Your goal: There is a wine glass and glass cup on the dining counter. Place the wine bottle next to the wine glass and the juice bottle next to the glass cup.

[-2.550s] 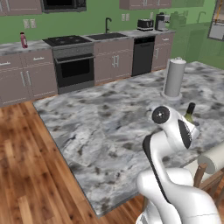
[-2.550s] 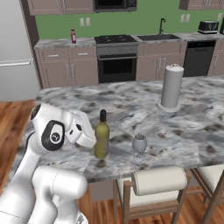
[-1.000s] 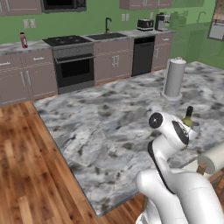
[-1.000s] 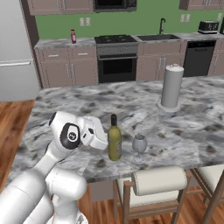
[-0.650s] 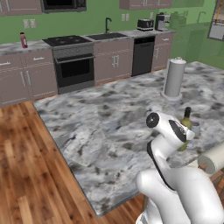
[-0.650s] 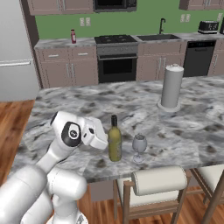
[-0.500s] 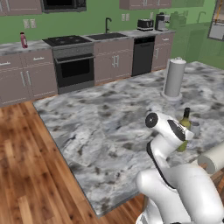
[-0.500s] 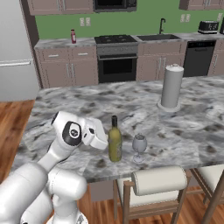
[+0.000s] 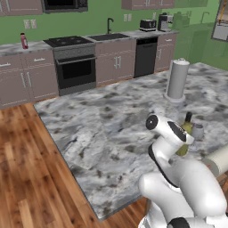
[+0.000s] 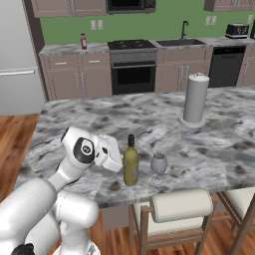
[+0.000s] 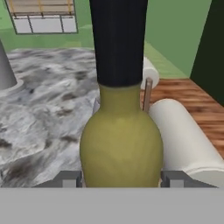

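The wine bottle (image 10: pixel 131 167), olive-yellow with a black neck, stands upright on the dining counter (image 10: pixel 99 119) just left of the wine glass (image 10: pixel 159 167). My gripper (image 10: pixel 123 165) is shut on its lower body from the left. In the hand view the wine bottle (image 11: pixel 120 148) sits between the two tips of the gripper (image 11: pixel 121 177). From the left base view the wine bottle (image 9: pixel 186 129) and wine glass (image 9: pixel 197 131) peek out behind my arm. The juice bottle (image 10: pixel 83 41), small and dark red, stands far off on the wall counter (image 9: pixel 24 41). The glass cup is out of view.
A tall paper towel roll (image 10: pixel 194 98) stands on the island behind the glass, also seen as the roll (image 9: pixel 177 80). Cushioned stools (image 10: pixel 182 206) line the near edge. Stove, sink and dishwasher run along the back wall. Wooden floor lies to the left.
Since the earliest frames my arm has carried the wine bottle to the right, up beside the wine glass. Over the last second it has barely shifted.
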